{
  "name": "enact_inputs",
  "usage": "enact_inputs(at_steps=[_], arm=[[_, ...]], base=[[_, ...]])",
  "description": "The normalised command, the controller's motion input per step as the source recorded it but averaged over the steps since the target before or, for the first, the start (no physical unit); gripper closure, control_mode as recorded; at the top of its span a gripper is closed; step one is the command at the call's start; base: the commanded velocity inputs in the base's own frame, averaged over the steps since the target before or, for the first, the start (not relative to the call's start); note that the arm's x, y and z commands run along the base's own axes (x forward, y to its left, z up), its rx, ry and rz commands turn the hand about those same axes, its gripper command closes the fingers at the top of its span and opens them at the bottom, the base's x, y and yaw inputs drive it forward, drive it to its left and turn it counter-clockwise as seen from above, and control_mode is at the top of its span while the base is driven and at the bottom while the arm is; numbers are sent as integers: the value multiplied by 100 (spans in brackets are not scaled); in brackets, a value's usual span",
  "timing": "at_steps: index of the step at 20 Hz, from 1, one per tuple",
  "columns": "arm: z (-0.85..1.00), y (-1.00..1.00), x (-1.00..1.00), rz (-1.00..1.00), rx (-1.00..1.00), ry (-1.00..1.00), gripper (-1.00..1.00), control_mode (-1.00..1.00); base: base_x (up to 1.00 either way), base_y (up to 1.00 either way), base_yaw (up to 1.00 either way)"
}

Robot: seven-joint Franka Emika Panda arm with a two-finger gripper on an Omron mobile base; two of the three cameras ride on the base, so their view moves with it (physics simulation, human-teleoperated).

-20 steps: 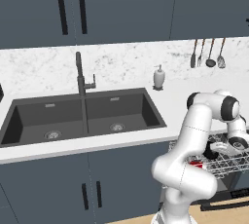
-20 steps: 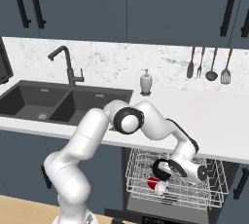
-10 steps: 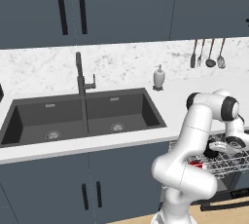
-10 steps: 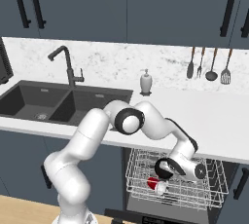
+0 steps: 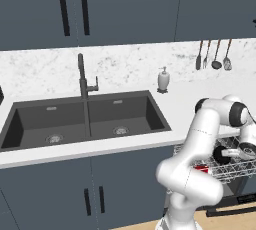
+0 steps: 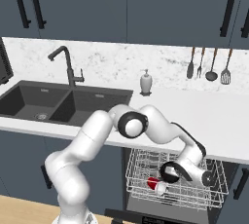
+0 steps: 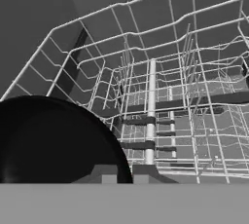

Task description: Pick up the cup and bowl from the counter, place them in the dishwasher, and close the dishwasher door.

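The counter [image 6: 214, 121] runs wide and plain white, with a dark sink [image 5: 85, 119] at 9 o'clock in both base views. Under its 4 o'clock end the dishwasher [image 6: 136, 203] stands open, its wire rack [image 6: 141, 179] pulled out. The arm [image 6: 97, 140] bends down into that rack. A black bowl [image 7: 53, 140] fills 8 o'clock of the hand view, touching the gripper [image 7: 121, 173], whose tips sit nearly together on its rim, gripping it. A red cup [image 6: 154, 184] lies in the rack, at 8 o'clock of the bowl in the right base view.
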Motion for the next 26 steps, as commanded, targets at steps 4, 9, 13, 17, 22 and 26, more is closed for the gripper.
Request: enact_inputs(at_steps=[4,9,13,17,22,26], arm=[[-11,-50,-30,22,11,-34,100,-100],[-46,-1,36,14,1,-23,100,-100],[-23,-1,58,0,1,-15,100,-100],[37,-9,11,0,2,0,100,-100],[34,-7,14,-1,1,4,100,-100],[-32,29,58,-8,-8,-2,100,-100]], base=[[0,0,0],[0,0,0],[0,0,0],[0,0,0],[0,0,0],[0,0,0]])
